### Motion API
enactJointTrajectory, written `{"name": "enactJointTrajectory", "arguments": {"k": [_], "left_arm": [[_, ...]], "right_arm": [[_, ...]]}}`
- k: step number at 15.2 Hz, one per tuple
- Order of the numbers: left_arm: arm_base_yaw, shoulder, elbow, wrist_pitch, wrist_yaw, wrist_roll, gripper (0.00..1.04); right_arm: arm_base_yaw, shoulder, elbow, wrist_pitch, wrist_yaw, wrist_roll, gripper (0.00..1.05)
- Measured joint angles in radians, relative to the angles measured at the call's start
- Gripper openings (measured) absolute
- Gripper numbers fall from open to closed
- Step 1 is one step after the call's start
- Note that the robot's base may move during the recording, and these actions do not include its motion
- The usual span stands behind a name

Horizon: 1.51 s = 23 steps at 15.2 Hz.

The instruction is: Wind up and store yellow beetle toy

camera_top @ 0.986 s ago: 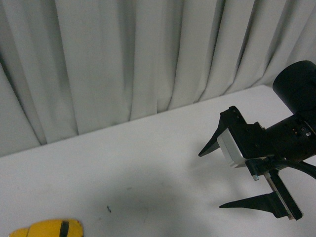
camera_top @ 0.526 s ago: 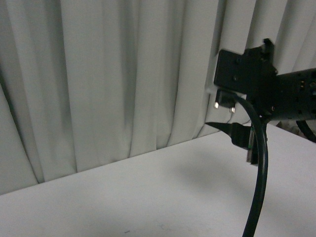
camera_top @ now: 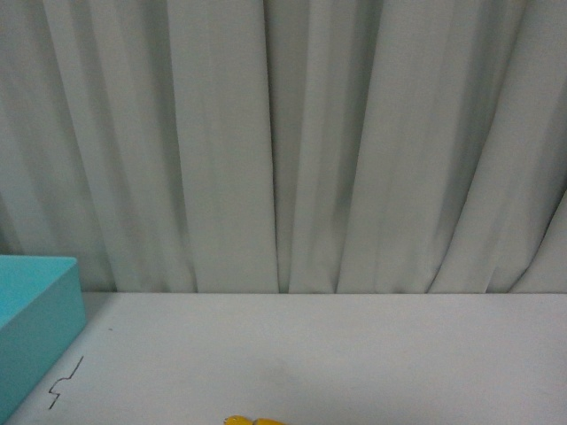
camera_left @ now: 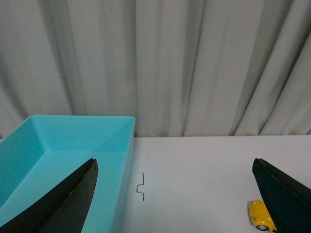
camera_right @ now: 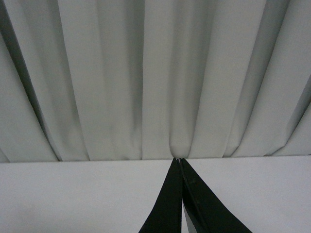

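box (camera_top: 40, 345): turquoise, at the far left of the table in the front view, cut off by the picture's edge; the left wrist view shows it open on top, its inside the same turquoise
mark (camera_left: 141, 187): a thin black squiggle drawn on the table, just beside the box's outer wall
left gripper (camera_left: 174, 164): spread wide, its two black fingers (camera_left: 58, 208) far apart; in its own wrist view one finger shows in front of the box and the other in front of the toy; how high it hangs over the table I cannot tell
yellow toy car (camera_left: 258, 215): standing on its wheels on the table, well apart from the box, with the mark between the two; one silver wheel shows; part of it is hidden behind a finger of the left gripper, and whether they touch I cannot tell; the front view catches only a yellow sliver of it at the lower edge, a little left of the middle
right gripper (camera_right: 178, 161): its two black fingers pressed together, meeting at the tip, pointing over the table toward the curtain
table (camera_top: 372, 354): white and flat, running back to the curtain
curtain (camera_top: 283, 142): pale grey, hanging in upright folds behind the table's far edge, seen in all three views
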Motion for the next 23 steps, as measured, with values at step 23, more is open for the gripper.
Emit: {"name": "enactJointTrajectory", "arguments": {"k": [23], "left_arm": [[0.000,0.000,0.000,0.000,0.000,0.000,0.98]], "right_arm": [[0.000,-0.441,-0.202,-0.247,0.000,0.010,0.02]]}}
